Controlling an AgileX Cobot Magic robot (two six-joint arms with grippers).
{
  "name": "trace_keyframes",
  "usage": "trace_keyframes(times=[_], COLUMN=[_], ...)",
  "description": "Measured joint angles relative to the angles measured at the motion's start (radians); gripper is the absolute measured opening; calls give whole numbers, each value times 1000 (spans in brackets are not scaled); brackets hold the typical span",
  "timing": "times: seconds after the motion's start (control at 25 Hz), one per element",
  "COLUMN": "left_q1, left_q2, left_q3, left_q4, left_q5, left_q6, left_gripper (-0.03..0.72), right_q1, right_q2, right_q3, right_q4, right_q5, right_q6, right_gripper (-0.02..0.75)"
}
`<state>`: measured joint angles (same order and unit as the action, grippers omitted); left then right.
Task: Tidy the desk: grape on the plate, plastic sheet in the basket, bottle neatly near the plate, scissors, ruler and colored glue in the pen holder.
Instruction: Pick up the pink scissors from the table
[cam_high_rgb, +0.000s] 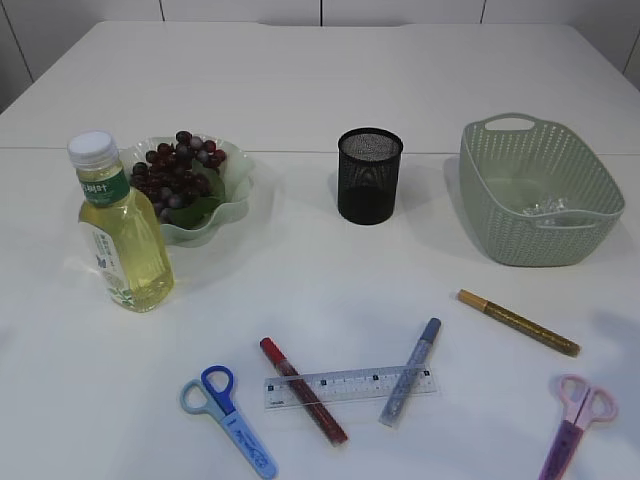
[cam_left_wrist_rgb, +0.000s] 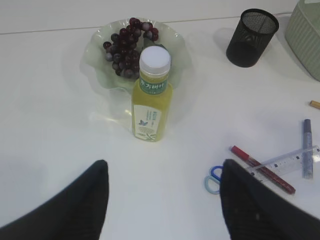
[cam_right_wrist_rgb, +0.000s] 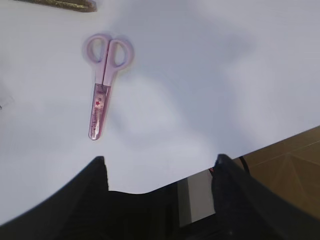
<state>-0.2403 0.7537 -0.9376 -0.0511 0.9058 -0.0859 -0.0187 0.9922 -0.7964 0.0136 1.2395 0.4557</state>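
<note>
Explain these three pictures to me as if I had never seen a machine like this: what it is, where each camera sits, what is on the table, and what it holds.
This is a robot with two arms, each ending in a claw. One picture looks at the table from the front; the other two come from cameras on the wrists, so the dark shapes at their bottom edges are the claw fingers.

The left claw hangs open short of the bottle, which stands by the plate of grapes. The right claw is open to the right of the pink scissors. Neither holds anything.

On the white table also lie blue scissors, a ruler with a red glue pen and a blue glue pen crossing it, and a gold glue pen. Behind stand a black pen holder and a green basket with something clear inside.
</note>
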Motion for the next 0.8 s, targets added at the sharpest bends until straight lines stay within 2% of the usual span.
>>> trace_keyframes(times=[0.16,0.4,0.64,0.8], left_q1=[-19,-41,-41,-41], left_q2=[0,0,0,0], left_q3=[0,0,0,0], left_q4=[0,0,0,0], left_q5=[37,85,110,134], left_q6=[0,0,0,0], left_gripper=[500,498,498,498], right_q1=[0,0,0,0], right_q2=[9,135,314,386], right_q3=[-4,-5,-6,-8], right_q4=[17,160,249,244], right_q5=[0,-81,-125,-156], right_q6=[32,62,70,70], right_gripper=[511,512,512,511])
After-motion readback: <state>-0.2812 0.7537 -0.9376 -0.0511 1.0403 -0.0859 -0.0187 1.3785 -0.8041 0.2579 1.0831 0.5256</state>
